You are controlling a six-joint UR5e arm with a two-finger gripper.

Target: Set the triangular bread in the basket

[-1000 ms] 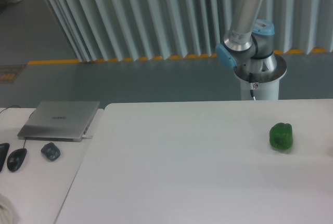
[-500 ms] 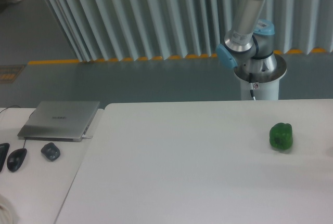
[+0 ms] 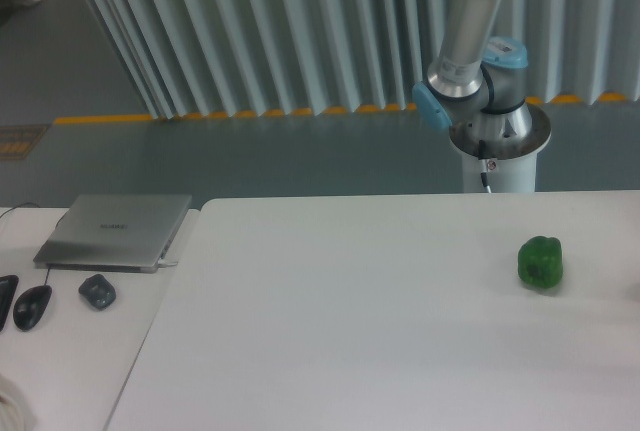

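The triangular bread and the basket are both out of view. Of the robot I see only the arm's base and lower links (image 3: 478, 71) behind the table's far edge at the right; the upper arm runs out of the top of the frame. The gripper is out of frame.
A small green bell pepper (image 3: 540, 262) sits on the white table (image 3: 360, 331) near its right side. On the lower desk to the left lie a closed silver laptop (image 3: 115, 231), a dark mouse (image 3: 32, 305) and a small grey object (image 3: 97, 291).
The arm's upper link has swung slightly, its top leaning right and then back left. Nothing on the table moved.
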